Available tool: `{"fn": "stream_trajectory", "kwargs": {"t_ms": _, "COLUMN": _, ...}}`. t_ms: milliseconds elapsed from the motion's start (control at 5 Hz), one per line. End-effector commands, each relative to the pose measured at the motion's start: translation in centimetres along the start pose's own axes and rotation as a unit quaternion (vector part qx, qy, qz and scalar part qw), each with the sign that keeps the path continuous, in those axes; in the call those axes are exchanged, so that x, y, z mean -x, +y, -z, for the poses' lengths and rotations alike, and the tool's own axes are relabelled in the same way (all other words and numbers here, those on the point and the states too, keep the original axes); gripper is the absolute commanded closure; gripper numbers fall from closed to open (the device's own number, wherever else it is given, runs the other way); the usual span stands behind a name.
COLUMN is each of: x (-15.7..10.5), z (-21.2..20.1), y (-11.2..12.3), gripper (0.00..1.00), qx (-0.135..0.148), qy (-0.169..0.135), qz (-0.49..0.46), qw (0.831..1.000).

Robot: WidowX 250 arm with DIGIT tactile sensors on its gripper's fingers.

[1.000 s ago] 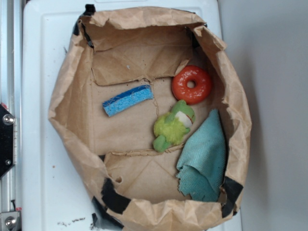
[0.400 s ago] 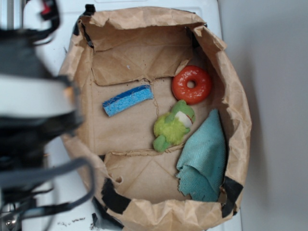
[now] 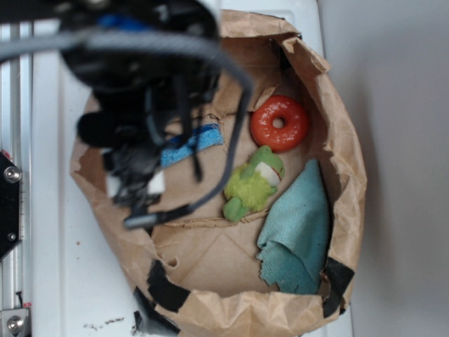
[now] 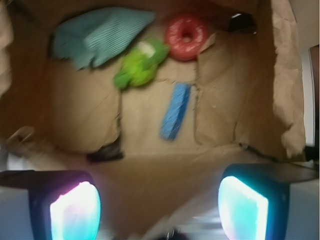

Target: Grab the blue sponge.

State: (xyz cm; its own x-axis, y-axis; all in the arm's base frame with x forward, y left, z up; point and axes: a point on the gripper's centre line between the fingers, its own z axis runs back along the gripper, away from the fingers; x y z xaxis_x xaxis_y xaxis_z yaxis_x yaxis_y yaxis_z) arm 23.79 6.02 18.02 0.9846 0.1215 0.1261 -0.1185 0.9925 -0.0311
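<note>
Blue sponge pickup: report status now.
Gripper open, empty, above the paper bag. Blue sponge flat on the bag floor, untouched. Green plush toy and red ring nearby, apart from it; path clear.

The exterior view looks straight down from overhead, at moderate height, taking in the whole brown paper bag opened flat with raised walls, plus the white surface beneath it. The blurred arm fills its upper left corner, close to the lens.

The wrist view is mounted on the arm, looks down and forward into the bag, and sits nearer the bag floor. Its lower corners are filled by the two pads.

Both views share the bag floor, seen roughly a quarter-turn apart and mirrored: the red ring, green plush, teal cloth and blue sponge appear in each.
</note>
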Motion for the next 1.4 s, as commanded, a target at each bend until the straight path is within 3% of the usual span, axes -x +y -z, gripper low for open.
{"fn": "stream_trajectory", "kwargs": {"t_ms": 0, "x": -1.2, "z": 5.0, "y": -0.4, "gripper": 0.00, "qx": -0.044, "qy": 0.021, "qz": 0.021, "qw": 0.999}}
{"fn": "stream_trajectory", "kwargs": {"t_ms": 800, "x": -1.2, "z": 5.0, "y": -0.4, "gripper": 0.00, "qx": -0.044, "qy": 0.021, "qz": 0.021, "qw": 0.999}}
{"fn": "stream_trajectory", "kwargs": {"t_ms": 1000, "x": -0.4, "z": 8.4, "y": -1.6, "gripper": 0.00, "qx": -0.064, "qy": -0.011, "qz": 0.010, "qw": 0.998}}
{"fn": "stream_trajectory", "kwargs": {"t_ms": 1200, "x": -0.6, "z": 9.9, "y": -2.4, "gripper": 0.00, "qx": -0.046, "qy": -0.031, "qz": -0.023, "qw": 0.998}}
